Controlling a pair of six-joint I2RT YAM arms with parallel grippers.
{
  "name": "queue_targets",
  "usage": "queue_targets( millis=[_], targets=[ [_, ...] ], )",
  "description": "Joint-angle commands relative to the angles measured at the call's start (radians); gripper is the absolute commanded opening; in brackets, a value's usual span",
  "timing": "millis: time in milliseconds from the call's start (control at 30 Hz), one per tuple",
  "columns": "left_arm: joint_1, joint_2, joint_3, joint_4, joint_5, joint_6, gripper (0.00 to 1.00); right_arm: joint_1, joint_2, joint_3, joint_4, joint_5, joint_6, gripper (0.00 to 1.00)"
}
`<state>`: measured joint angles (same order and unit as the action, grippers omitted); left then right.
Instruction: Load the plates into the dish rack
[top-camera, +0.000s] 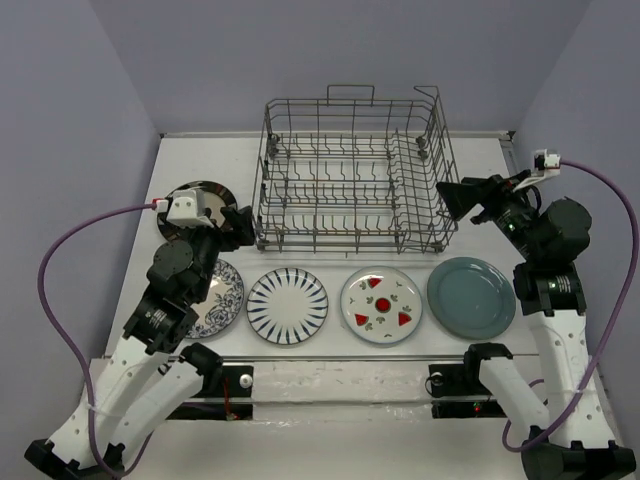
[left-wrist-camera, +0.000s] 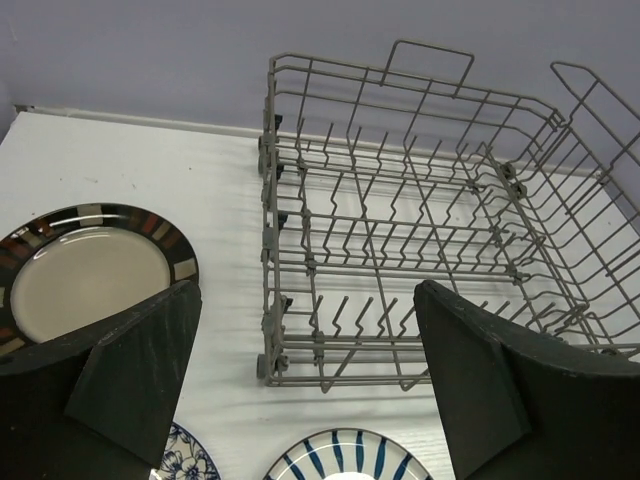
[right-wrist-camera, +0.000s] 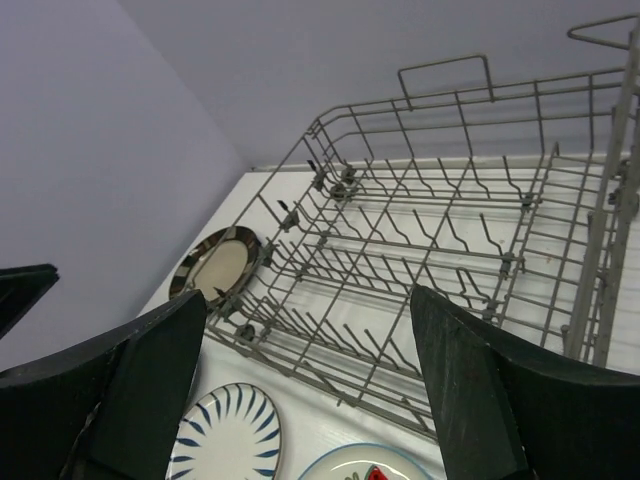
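The grey wire dish rack (top-camera: 350, 175) stands at the back middle of the table with nothing in it. Four plates lie flat in a row in front of it: blue floral (top-camera: 222, 298), navy-striped (top-camera: 287, 306), red fruit (top-camera: 382, 305) and teal-grey (top-camera: 471, 296). The dark glossy plate (top-camera: 200, 190) lies left of the rack, partly hidden by my left wrist. My left gripper (top-camera: 240, 225) is open and empty at the rack's front left corner. My right gripper (top-camera: 455, 198) is open and empty at the rack's right side. The rack (left-wrist-camera: 400, 220) takes up much of both wrist views.
Purple walls close the table at the back and both sides. Purple cables loop from each wrist. The arm bases sit on a rail (top-camera: 340, 380) at the near edge, just in front of the plate row.
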<state>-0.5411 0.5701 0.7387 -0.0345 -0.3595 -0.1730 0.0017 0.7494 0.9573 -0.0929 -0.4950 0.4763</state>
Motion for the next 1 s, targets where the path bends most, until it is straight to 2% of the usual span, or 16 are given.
queue_targets(
  millis=[0,167,233,300,333,400,433,467,667,700,767,967],
  targets=[
    [0.007,0.065,0.082,0.036,-0.048,0.017,0.99,0.006,-0.028,-0.046,0.131,-0.112,0.064,0.88],
    [0.009,0.154,0.128,0.039,-0.120,-0.031,0.99,0.006,-0.031,-0.091,0.165,-0.154,0.088,0.86],
    [0.058,0.209,0.172,-0.011,-0.136,-0.081,0.99,0.006,-0.047,-0.100,0.176,-0.162,0.096,0.84],
    [0.163,0.287,0.234,-0.068,-0.012,-0.150,0.99,0.017,-0.062,-0.120,0.185,-0.168,0.096,0.82],
    [0.307,0.309,0.240,-0.071,0.166,-0.172,0.99,0.030,-0.068,-0.124,0.188,-0.159,0.085,0.82],
    [0.442,0.355,0.225,-0.062,0.299,-0.233,0.99,0.044,-0.087,-0.134,0.188,-0.128,0.074,0.81],
    [0.566,0.369,0.212,-0.058,0.383,-0.256,0.99,0.055,-0.090,-0.140,0.186,-0.120,0.067,0.81],
    [0.616,0.378,0.197,-0.048,0.425,-0.275,0.99,0.055,-0.093,-0.143,0.188,-0.119,0.067,0.81],
    [0.750,0.407,0.067,0.077,0.436,-0.398,0.99,0.064,-0.117,-0.160,0.185,-0.128,0.058,0.80],
    [0.789,0.431,0.051,0.087,0.438,-0.410,0.97,0.073,-0.122,-0.161,0.183,-0.122,0.055,0.80],
    [0.819,0.464,0.033,0.105,0.430,-0.437,0.84,0.073,-0.127,-0.158,0.176,-0.116,0.045,0.80],
    [0.963,0.634,-0.038,0.221,0.468,-0.531,0.79,0.092,-0.137,-0.163,0.170,-0.099,0.039,0.80]
  ],
)
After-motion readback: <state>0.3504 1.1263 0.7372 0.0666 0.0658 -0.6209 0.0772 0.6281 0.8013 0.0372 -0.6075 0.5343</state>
